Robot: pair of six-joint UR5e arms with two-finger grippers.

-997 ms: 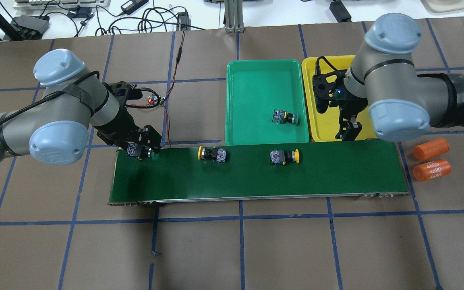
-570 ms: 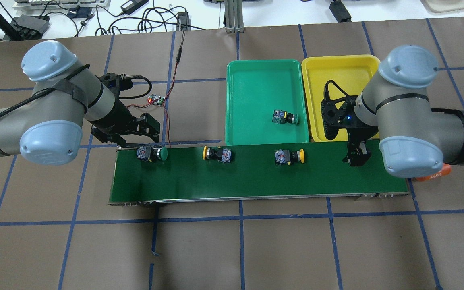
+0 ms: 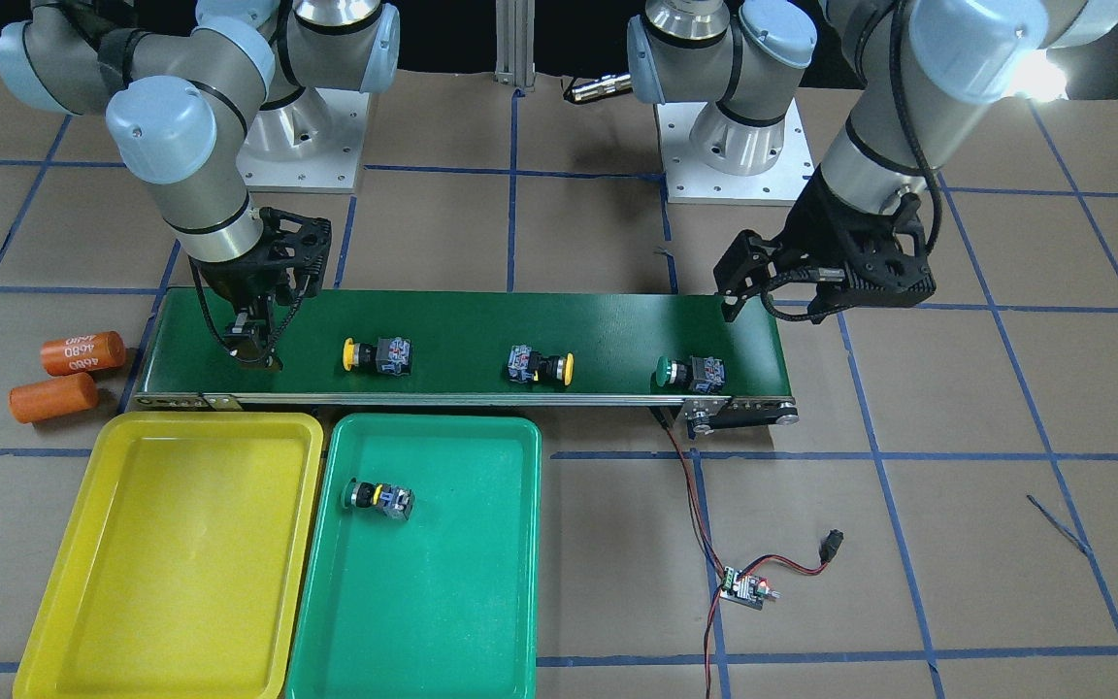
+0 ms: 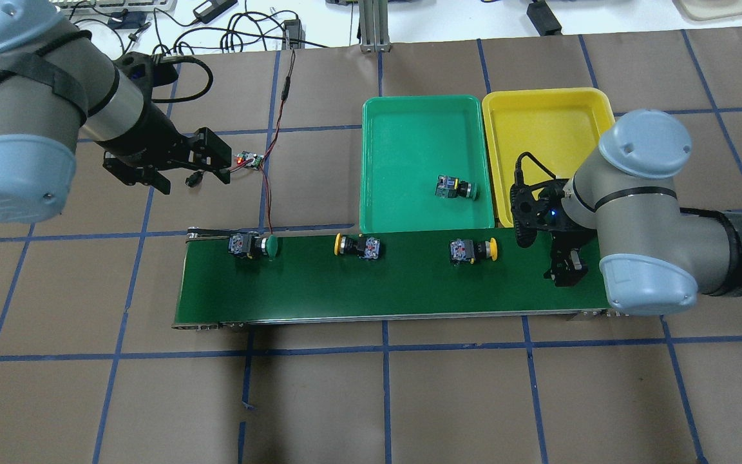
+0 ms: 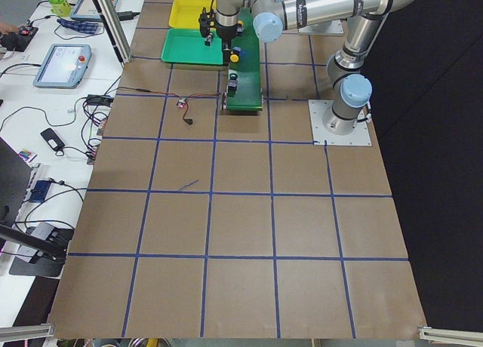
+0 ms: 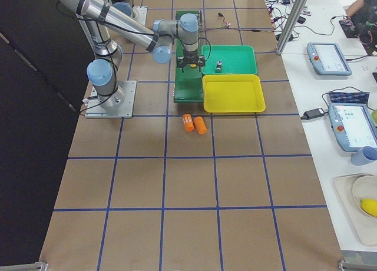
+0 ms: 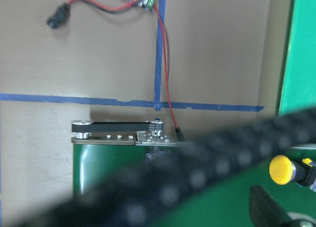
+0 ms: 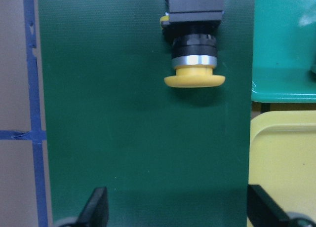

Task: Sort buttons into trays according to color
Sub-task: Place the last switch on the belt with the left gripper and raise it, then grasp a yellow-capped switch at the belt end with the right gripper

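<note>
On the belt lie a green-capped button (image 4: 255, 246) at the left end, a yellow-capped button (image 4: 358, 246) in the middle and a second yellow-capped button (image 4: 473, 250) (image 8: 193, 54) further right. Another green-capped button (image 4: 455, 188) lies in the green tray (image 4: 409, 129). The yellow tray (image 4: 538, 122) beside it holds nothing. My left gripper (image 4: 184, 169) hangs open and empty over the table, behind the belt's left end. My right gripper (image 4: 564, 267) (image 8: 180, 212) stands open low over the belt's right end, just right of the nearest yellow button.
The long dark-green conveyor belt (image 4: 409, 290) runs across the table in front of both trays. Two orange cylinders (image 3: 83, 352) lie off its right end. A small controller board (image 4: 250, 160) with red and black wires sits behind the belt's left end.
My left gripper let go of the green button on the belt and drew back and up. My right gripper moved from the yellow tray onto the belt's right end. The belt's buttons shifted right.
</note>
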